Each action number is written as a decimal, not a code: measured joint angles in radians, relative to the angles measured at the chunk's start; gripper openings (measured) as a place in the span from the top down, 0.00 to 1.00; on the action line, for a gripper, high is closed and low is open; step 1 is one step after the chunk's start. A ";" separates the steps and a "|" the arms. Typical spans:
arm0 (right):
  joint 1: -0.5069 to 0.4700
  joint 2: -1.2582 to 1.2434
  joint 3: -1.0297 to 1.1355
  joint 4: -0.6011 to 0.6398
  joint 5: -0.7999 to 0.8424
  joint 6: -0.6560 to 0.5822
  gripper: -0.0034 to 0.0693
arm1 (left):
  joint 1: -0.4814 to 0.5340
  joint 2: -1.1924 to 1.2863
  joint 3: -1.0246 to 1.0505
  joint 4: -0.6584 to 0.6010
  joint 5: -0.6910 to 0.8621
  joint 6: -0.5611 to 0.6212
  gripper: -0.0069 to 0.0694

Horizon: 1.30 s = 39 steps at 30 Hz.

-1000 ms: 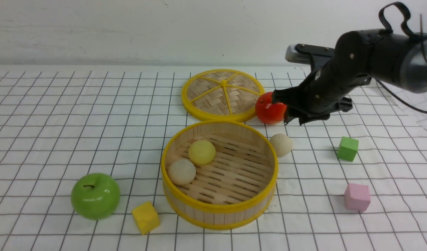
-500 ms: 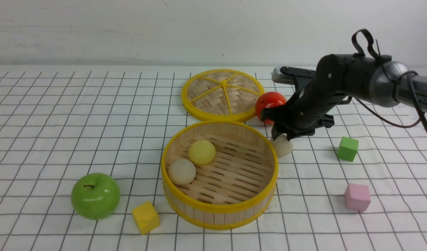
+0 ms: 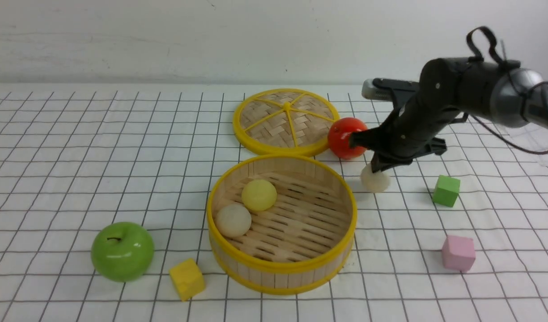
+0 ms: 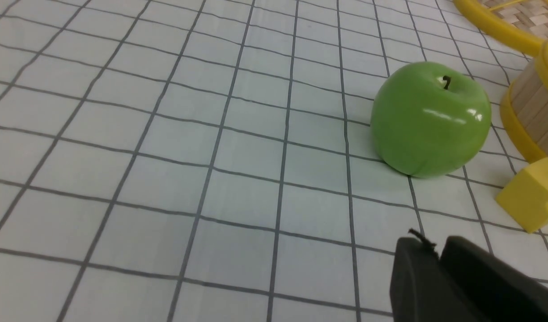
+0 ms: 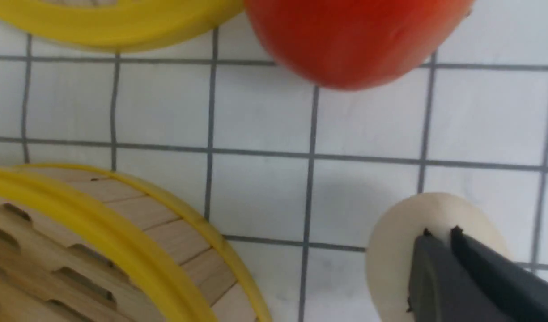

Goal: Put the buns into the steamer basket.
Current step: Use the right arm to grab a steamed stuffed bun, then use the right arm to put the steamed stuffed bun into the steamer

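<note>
Counter carries steamer basket. My right hand pinches pleated off-white bun just outside basket's right side; my left hand closed. Pale yellow bun, plain off-white bun inside basket.

On the white grid-patterned worktop, the round yellow-rimmed bamboo basket has a bare right half for access from above; its raised wall blocks low sideways entry. Toward the far edge, the glossy red fruit and round woven lid obstruct.
</note>
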 joint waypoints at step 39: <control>0.287 -0.176 -0.015 0.019 0.347 -0.084 0.24 | 0.000 0.000 0.000 0.000 0.000 0.000 0.78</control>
